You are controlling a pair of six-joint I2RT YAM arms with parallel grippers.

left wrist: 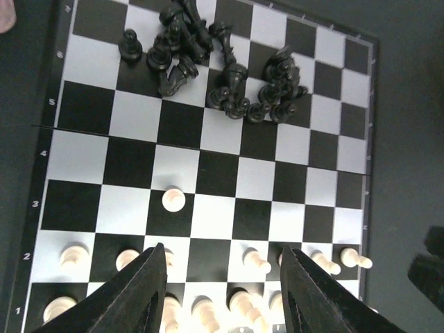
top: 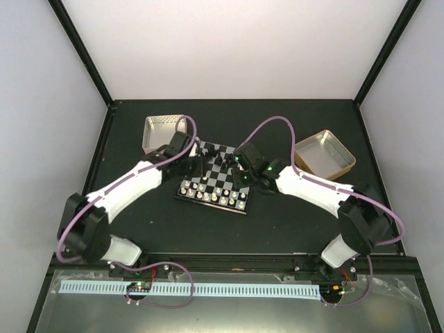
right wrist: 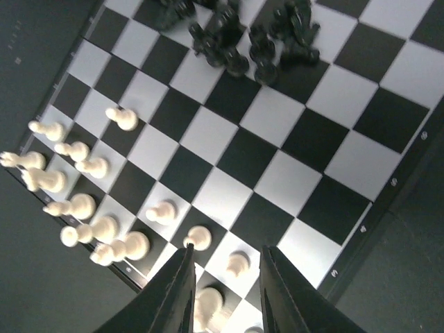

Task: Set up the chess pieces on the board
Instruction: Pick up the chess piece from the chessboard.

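Board (top: pixel 220 179): black-and-pale checkered square, thin dark rim, mid-table between arms. Cream-white pieces (top: pixel 211 196) ranged along near two rows, one pawn (left wrist: pixel 173 200) a row ahead. Black pieces (left wrist: pixel 236 76) heaped on far side, several toppled. Left gripper (left wrist: pixel 222 253) and right gripper (right wrist: pixel 227 251): fingers spread above white rows, pinching nothing.

Mid rows of the board (left wrist: pixel 229 173) are open for a pass, w/ black pieces (left wrist: pixel 229 83) heaped across its far rows & cream pieces (left wrist: pixel 257 261) crowding its near rows.
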